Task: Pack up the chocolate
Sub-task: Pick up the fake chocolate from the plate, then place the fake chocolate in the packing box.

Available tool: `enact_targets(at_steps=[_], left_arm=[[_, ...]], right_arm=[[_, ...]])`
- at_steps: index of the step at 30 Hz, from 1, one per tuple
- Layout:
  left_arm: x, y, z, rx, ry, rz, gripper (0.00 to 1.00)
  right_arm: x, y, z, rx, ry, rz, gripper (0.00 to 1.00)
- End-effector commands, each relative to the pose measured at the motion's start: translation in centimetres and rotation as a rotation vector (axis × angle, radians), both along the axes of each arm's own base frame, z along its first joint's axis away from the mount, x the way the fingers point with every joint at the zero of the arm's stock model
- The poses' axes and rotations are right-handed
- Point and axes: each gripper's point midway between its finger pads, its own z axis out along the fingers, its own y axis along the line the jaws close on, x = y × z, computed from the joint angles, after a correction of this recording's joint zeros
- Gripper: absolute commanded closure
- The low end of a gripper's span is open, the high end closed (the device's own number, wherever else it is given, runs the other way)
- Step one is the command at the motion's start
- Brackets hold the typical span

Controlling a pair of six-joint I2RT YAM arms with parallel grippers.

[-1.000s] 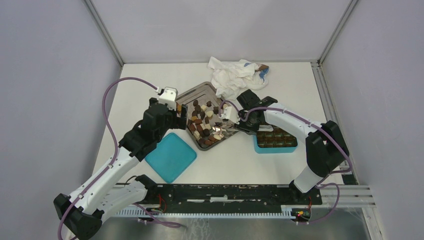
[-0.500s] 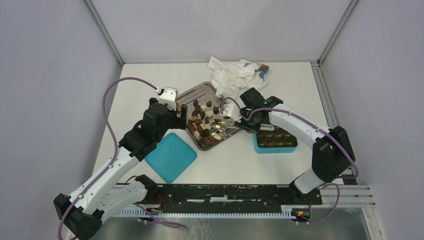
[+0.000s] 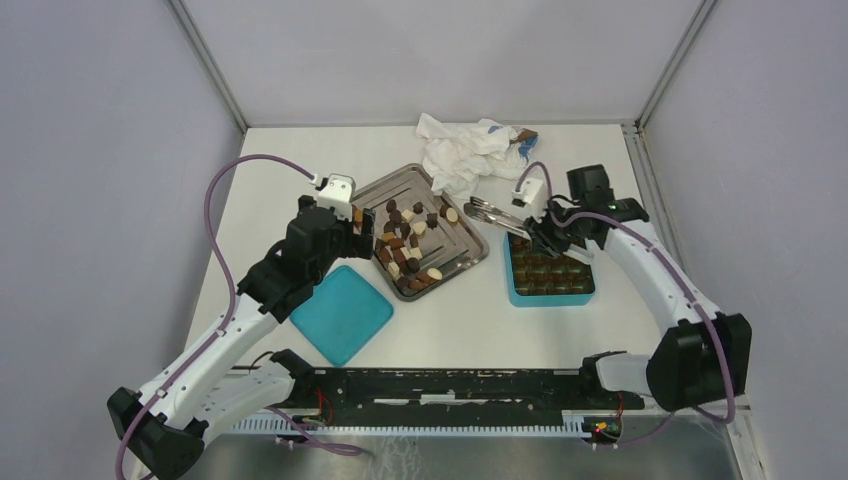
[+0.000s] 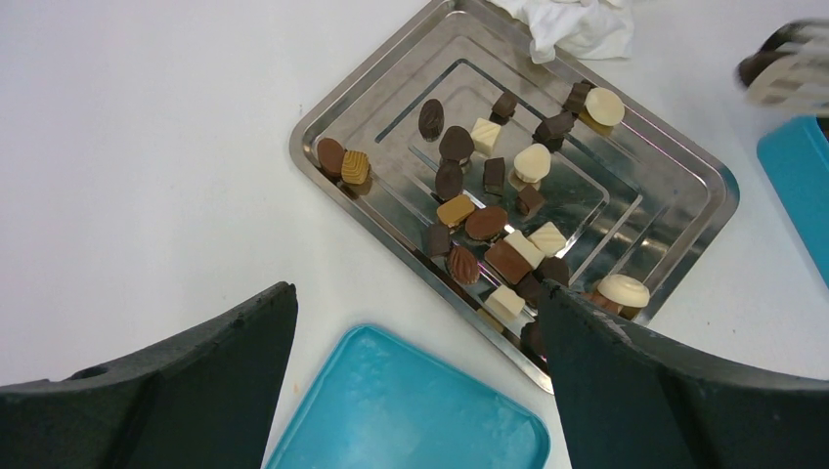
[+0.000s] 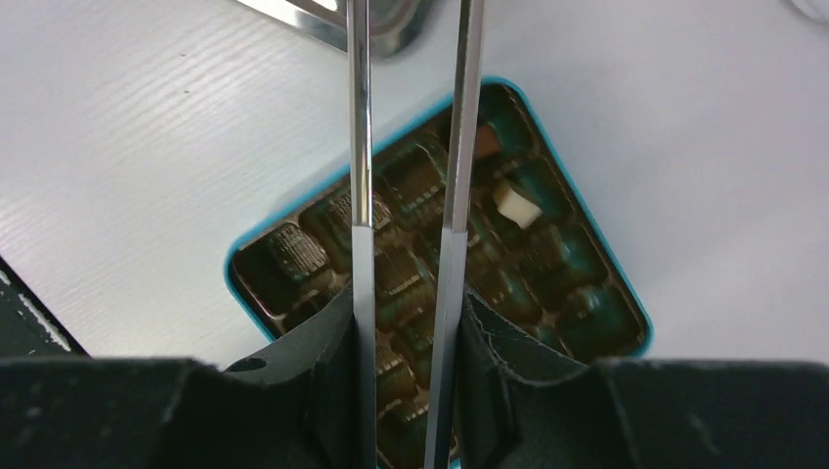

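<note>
swung off the tray (image 3: pixel 468 245) since a second ago, the right gripper (image 3: pixel 548 238) now hangs over the teal box (image 3: pixel 551 298) at the tray's 3 o'clock. its jaws are pinched partway on a pair of metal tongs (image 5: pixel 360 147); whether the tips carry a piece i cannot tell. the left gripper (image 4: pixel 415 293) has not budged, spread wide and empty at the tray's 9 o'clock edge. most of the chocolate (image 4: pixel 489 225) lies loose in the tray, while the box's dark cells look nearly all empty, with one cream piece (image 5: pixel 515 203) and perhaps a brown one. the risk, as i judge it: the tong tips reach back toward 9 o'clock past the box rim (over bare table, it seems), so letting go here would drop a piece short, and a slack pinch could let the tongs twist. the table (image 3: pixel 290 170) is smooth white, with a teal lid (image 3: pixel 342 312) at the tray's 7 o'clock and a crumpled white cloth (image 3: pixel 462 150) at 1 o'clock. plain grey walls on metal framing close it in.
</note>
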Motion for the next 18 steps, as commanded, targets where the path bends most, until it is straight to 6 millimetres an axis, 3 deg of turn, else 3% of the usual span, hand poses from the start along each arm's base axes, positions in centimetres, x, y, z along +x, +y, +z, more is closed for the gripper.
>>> enact_targets(at_steps=[1, 12, 15, 18], left_arm=[[0.3, 0.0, 1.1, 0.015, -0.045, -0.022, 0.03], [0.2, -0.4, 1.1, 0.004, -0.04, -0.041, 0.03], [0.2, -0.4, 1.2, 0.001, -0.044, -0.043, 0.03], [0.1, -0.4, 1.2, 0.0, -0.043, -0.046, 0.03]], right_arm=[[0.1, -2.5, 3.3, 0.139, -0.115, -0.067, 1.0], [-3.1, -15.1, 2.3, 0.045, -0.066, -0.309, 1.0], [-4.0, -17.3, 1.8, -0.017, -0.054, -0.332, 1.0], [-4.7, -17.7, 0.8, -0.04, -0.031, -0.334, 0.99]])
